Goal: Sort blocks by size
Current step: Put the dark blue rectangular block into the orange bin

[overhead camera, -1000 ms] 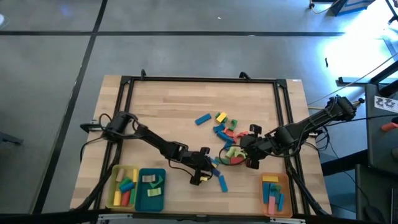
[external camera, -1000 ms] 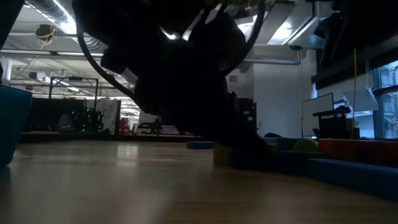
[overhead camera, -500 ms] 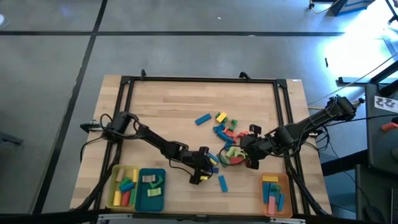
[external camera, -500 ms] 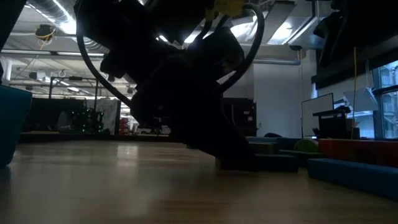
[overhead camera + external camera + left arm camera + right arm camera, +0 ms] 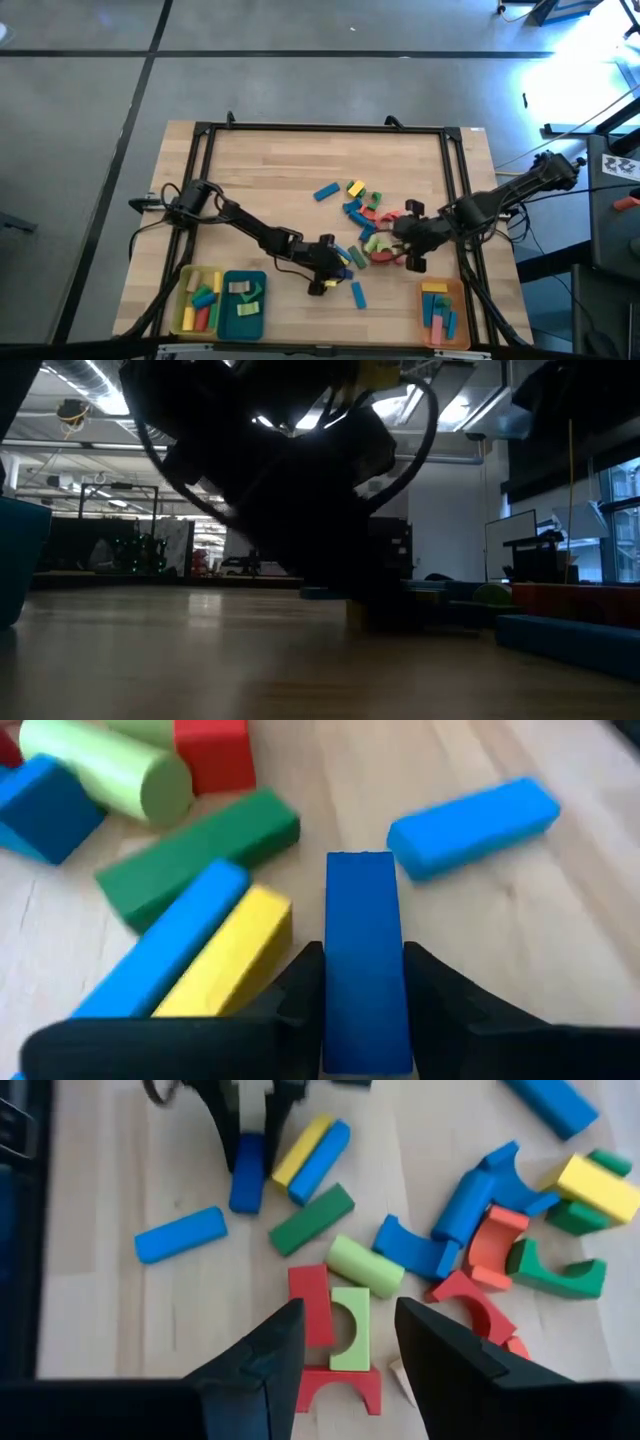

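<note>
The blocks lie in a loose pile [image 5: 365,215] right of the table's middle: bars, arches and a cylinder in blue, green, red and yellow. My left gripper [image 5: 335,265] is low at the pile's near left edge, shut on a dark blue bar [image 5: 365,920]. A yellow bar [image 5: 225,960] and a lighter blue bar [image 5: 165,955] lie flat right beside it. My right gripper [image 5: 348,1308] hangs open above the pile's right part, over a red arch [image 5: 338,1385] and a green arch [image 5: 350,1330], touching nothing. My left gripper pinches the dark blue bar's two long sides [image 5: 345,1000] between its two fingers, at the end nearest the gripper. The fingers come slanting down from the table's left and lie along the bar. The bar's far end [image 5: 362,870] lies on the table.
A light blue bar [image 5: 470,815] lies alone just beyond the held one. At the near left corner stand a yellow tray [image 5: 181,300] and a teal tray [image 5: 243,325], and at the near right an orange tray [image 5: 462,310], each holding some blocks. A black frame [image 5: 320,128] rims the table.
My right gripper has risen a little and drawn back toward the table's right edge, still open. My left gripper has stayed in place at the pile's edge.
</note>
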You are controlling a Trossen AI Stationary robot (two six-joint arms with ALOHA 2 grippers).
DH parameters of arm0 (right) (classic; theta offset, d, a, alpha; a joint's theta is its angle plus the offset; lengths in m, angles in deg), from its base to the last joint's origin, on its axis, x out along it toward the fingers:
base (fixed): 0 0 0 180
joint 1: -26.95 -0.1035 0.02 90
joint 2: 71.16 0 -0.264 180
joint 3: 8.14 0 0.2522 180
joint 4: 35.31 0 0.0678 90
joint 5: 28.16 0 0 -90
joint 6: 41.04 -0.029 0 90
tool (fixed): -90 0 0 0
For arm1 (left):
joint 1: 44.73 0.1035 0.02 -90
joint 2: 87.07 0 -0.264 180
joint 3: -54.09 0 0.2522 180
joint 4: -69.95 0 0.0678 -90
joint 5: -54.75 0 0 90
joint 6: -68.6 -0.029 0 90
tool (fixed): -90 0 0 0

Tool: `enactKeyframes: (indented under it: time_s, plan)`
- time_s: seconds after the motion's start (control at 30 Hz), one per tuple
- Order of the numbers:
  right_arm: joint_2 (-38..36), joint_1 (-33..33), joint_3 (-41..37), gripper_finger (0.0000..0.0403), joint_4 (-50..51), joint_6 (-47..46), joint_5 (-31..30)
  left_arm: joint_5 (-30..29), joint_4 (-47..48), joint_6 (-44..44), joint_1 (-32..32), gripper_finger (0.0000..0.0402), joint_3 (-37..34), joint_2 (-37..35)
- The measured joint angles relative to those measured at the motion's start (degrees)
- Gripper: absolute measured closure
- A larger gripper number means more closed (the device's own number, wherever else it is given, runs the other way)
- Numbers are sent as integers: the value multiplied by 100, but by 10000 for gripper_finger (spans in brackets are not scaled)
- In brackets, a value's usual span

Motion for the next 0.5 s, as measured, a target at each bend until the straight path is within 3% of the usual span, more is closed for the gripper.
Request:
enactKeyframes:
  time_s: [0.3,0.5]
  plan:
    - [-822,0,4,243,1,604,-52,53,-1229,10,37,316,656,25]
    - [-954,4,7,243,-8,633,-42,59,-1314,-360,114,316,1394,234]
